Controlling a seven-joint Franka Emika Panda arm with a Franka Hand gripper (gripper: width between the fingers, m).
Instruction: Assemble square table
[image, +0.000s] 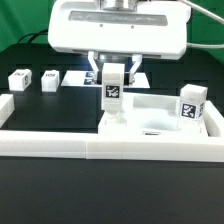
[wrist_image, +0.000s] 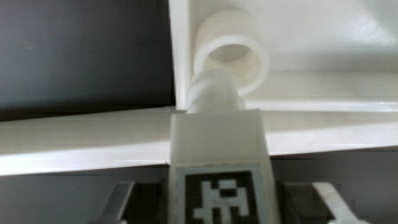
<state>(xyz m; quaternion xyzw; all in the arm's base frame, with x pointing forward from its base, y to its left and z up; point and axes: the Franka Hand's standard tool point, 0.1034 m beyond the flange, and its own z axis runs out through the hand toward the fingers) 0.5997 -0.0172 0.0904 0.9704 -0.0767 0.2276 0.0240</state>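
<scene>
- exterior view: the gripper (image: 113, 78) hangs over the square slab (image: 150, 108), its two fingers pressed in on a held leg (image: 113, 95) from either side. it looks pinched, not spread.
- the held leg is upright, tag facing the camera, with its foot touching the slab's corner towards the exterior view's left.
- a standing leg (image: 192, 106) is upright on the slab's corner towards the exterior view's right.
- two loose legs (image: 18, 80) (image: 50, 77) lie on the black table (image: 60, 200), well apart from the slab.
- the slab sits just behind the front border bar (image: 110, 150).
- wrist view: the held leg (wrist_image: 222, 140) runs away from the camera to a rounded end (wrist_image: 231, 55) that meets the slab (wrist_image: 329, 60).
- dark finger parts (wrist_image: 134, 198) flank the tagged face closely.
- whether the end is seated in a hole is hidden.
- a pale band crosses behind the leg; i cannot tell whether it is the slab's rim or a bar.
- handling, as i judge it: the legs look like light, rigid, smooth plastic, so they could slip or twist in the pinch.
- best taken on the flat sides of the squared upper part, high enough to leave the round end free.
- the slab looks stiff and heavier, better braced against the bars than lifted.
</scene>
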